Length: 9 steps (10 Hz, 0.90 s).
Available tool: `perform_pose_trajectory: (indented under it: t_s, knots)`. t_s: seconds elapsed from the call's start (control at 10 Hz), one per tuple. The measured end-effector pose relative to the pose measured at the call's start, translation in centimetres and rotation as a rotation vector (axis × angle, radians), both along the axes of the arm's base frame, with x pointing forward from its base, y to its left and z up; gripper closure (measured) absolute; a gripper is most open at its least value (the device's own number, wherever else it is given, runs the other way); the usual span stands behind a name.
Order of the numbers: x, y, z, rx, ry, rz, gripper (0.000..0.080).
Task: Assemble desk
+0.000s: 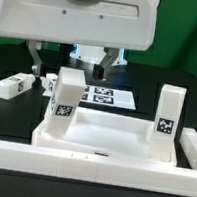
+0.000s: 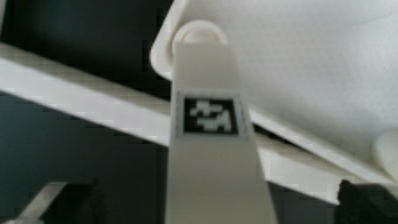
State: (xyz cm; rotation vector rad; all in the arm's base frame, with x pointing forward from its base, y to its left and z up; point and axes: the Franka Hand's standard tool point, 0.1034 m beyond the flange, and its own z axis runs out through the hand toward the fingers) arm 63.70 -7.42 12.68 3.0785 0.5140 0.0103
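Observation:
The white desk slab (image 1: 101,139) lies near the front with two legs standing upright on it: the left leg (image 1: 64,97) and the right leg (image 1: 167,111). My gripper (image 1: 71,61) hangs just above and behind the left leg's top, its fingers spread wide. In the wrist view the tagged leg (image 2: 210,115) runs between my dark fingers (image 2: 365,195) down to a corner of the slab (image 2: 302,60). A gap shows beside the leg, so the gripper (image 2: 210,205) is open around it. Two loose legs (image 1: 13,83) lie at the exterior view's left.
The marker board (image 1: 105,92) lies flat behind the slab. A long low white rail (image 1: 87,168) runs along the front and up the exterior view's right (image 1: 192,149). The table is black, with a green backdrop.

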Motion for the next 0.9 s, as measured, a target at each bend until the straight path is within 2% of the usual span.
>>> perform_pose_trajectory:
  t_s: [0.2, 0.5, 0.7, 0.8, 0.9]
  knots:
    - [1.3, 0.0, 0.1, -0.002, -0.009, 0.005, 0.0151]
    - [1.3, -0.4, -0.6, -0.003, -0.007, 0.04, 0.0151]
    - [1.1, -0.1, -0.9, -0.003, -0.005, 0.043, 0.0421]
    - [1.1, -0.1, -0.9, -0.003, -0.005, 0.043, 0.0421]
    - [1.1, -0.1, -1.0, -0.003, -0.005, 0.043, 0.0511]
